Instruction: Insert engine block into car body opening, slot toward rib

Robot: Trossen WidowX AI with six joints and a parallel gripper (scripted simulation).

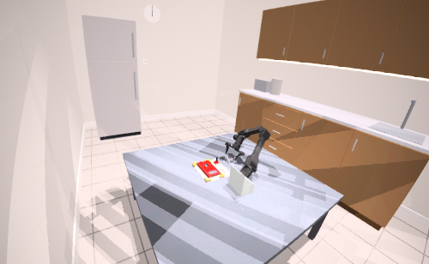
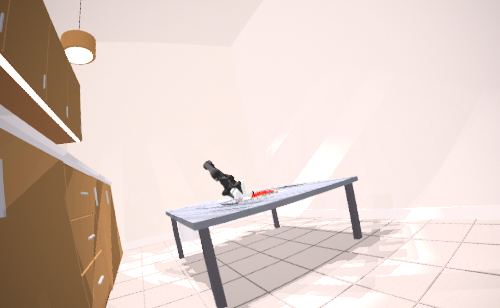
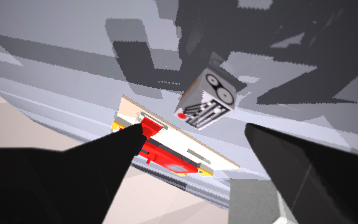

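The engine block (image 3: 208, 100) is a grey box with two black-ringed circles on one face and black-and-white stripes and a red dot on another. It rests on the table, outside the car body, beside the pale board. The red car body (image 1: 208, 169) (image 2: 263, 193) (image 3: 167, 157) lies on the board (image 3: 180, 136) between yellow corner pieces. My gripper (image 3: 192, 128) is open and empty, with its fingers wide apart and the block showing beyond the gap between them. The opening and its rib cannot be made out, and the block's slot side is not clearly seen.
A small red piece (image 1: 216, 162) (image 3: 151, 127) with a black top stands at the board's edge near the block. A pale upright box (image 1: 240, 182) stands between the board and the arm's base. A grey surface (image 3: 252, 197) shows low in the wrist view.
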